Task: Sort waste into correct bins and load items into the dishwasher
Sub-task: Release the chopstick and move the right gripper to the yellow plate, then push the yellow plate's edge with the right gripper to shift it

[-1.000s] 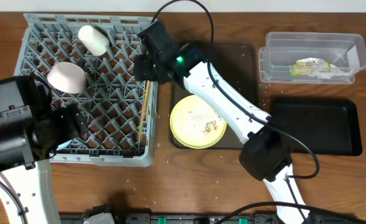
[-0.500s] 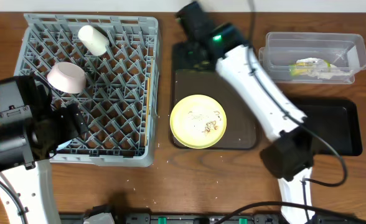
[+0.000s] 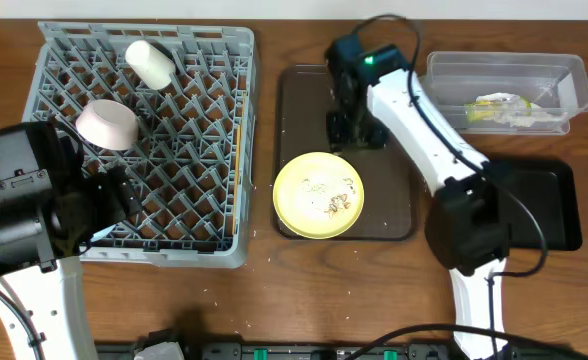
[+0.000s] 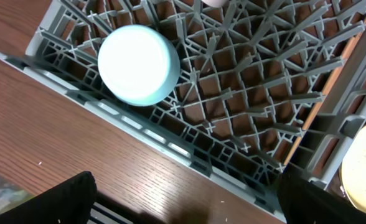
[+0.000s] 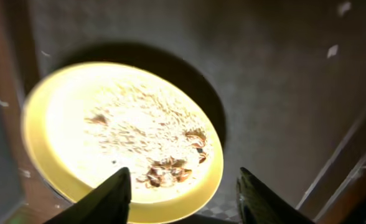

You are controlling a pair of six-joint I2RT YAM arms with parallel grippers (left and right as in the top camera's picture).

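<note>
The grey dish rack (image 3: 199,215) holds the white cup (image 3: 151,62) and the white bowl (image 3: 107,123). The light blue bowl (image 4: 138,64) sits upside down in the rack's corner (image 4: 245,106); it is hidden in the overhead view. My left gripper (image 4: 183,208) is open and empty over the rack's left side. The pale yellow plate (image 3: 319,194) with food crumbs (image 5: 170,171) lies on the brown tray. My right gripper (image 5: 186,199) is open and empty just above the plate's edge (image 5: 58,93); it also shows in the overhead view (image 3: 357,130). The wrapper (image 3: 501,108) lies in the clear tub (image 3: 444,75).
The dark brown serving tray (image 3: 304,110) lies between the rack and the bins. The shallow black tray (image 3: 509,200) sits in front of the clear tub. Small crumbs dot the table near the tub (image 3: 424,150). My left arm (image 3: 24,215) covers the rack's front left corner.
My right arm has swung from the rack's right edge to the back of the brown tray, then down over the tray behind the plate. The left arm has not moved.
</note>
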